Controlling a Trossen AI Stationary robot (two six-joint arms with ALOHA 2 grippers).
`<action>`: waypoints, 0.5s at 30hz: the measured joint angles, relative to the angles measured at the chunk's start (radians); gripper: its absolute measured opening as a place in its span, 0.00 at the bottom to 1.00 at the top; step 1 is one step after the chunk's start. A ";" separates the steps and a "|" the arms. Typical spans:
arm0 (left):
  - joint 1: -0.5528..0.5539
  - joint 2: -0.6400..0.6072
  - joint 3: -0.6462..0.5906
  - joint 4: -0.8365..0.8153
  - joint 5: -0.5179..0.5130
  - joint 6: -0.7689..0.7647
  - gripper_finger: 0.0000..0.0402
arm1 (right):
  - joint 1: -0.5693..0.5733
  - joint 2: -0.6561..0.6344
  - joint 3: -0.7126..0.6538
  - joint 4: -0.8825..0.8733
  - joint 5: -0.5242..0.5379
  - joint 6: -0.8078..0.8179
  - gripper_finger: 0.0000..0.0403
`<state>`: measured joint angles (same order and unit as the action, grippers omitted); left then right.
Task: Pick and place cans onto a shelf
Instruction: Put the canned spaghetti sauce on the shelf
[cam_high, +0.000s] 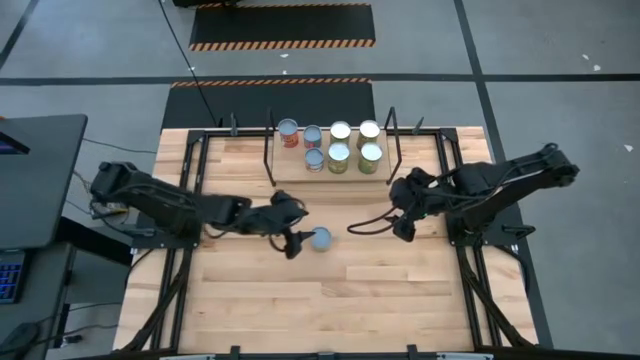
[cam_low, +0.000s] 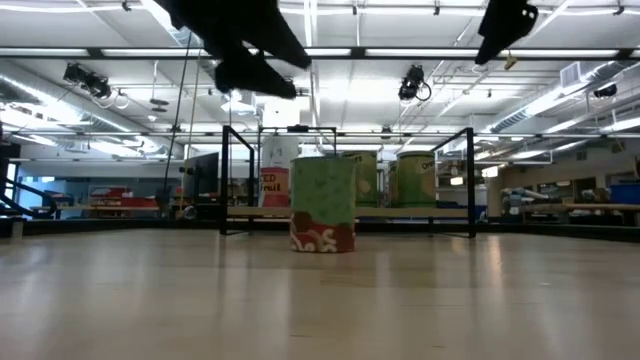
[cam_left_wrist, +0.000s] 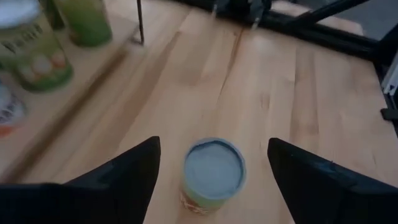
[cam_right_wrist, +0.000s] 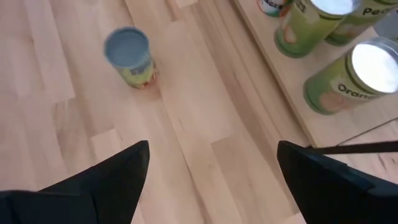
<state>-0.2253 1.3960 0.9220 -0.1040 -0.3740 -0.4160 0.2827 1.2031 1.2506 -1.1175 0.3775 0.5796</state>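
Observation:
One can (cam_high: 321, 238) with a pale round top and a green and red label stands upright on the table's middle; the low view shows the can (cam_low: 322, 205) in front of the shelf. My left gripper (cam_high: 297, 243) hovers open just left of it and higher. In its wrist view the two fingers (cam_left_wrist: 134, 171) frame the can (cam_left_wrist: 213, 171) with a gap on each side. Several more cans (cam_high: 339, 145) stand upright on the shelf (cam_high: 350, 176) at the far middle. My right gripper (cam_high: 404, 228) hangs open, holding nothing, right of the lone can and near the shelf's right end.
Black wire frames (cam_high: 270, 150) rise at both ends of the shelf, the right one (cam_high: 388, 140) close to my right arm. Bare wood (cam_high: 330, 300) stretches from the lone can toward the near edge. A black cable (cam_high: 365, 222) trails by my right gripper.

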 joint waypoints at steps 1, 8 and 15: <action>0.010 0.025 0.011 -0.002 0.016 -0.015 0.76 | -0.004 -0.012 -0.014 0.001 -0.001 -0.005 0.90; 0.082 0.150 0.039 -0.007 0.099 -0.003 0.79 | -0.013 -0.055 -0.070 0.019 -0.004 -0.059 0.90; 0.117 0.206 0.038 -0.008 0.268 0.049 0.79 | -0.015 -0.050 -0.072 0.044 -0.011 -0.076 0.90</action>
<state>-0.1079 1.6024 0.9604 -0.1122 -0.1055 -0.3671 0.2680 1.1532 1.1790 -1.0734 0.3667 0.5037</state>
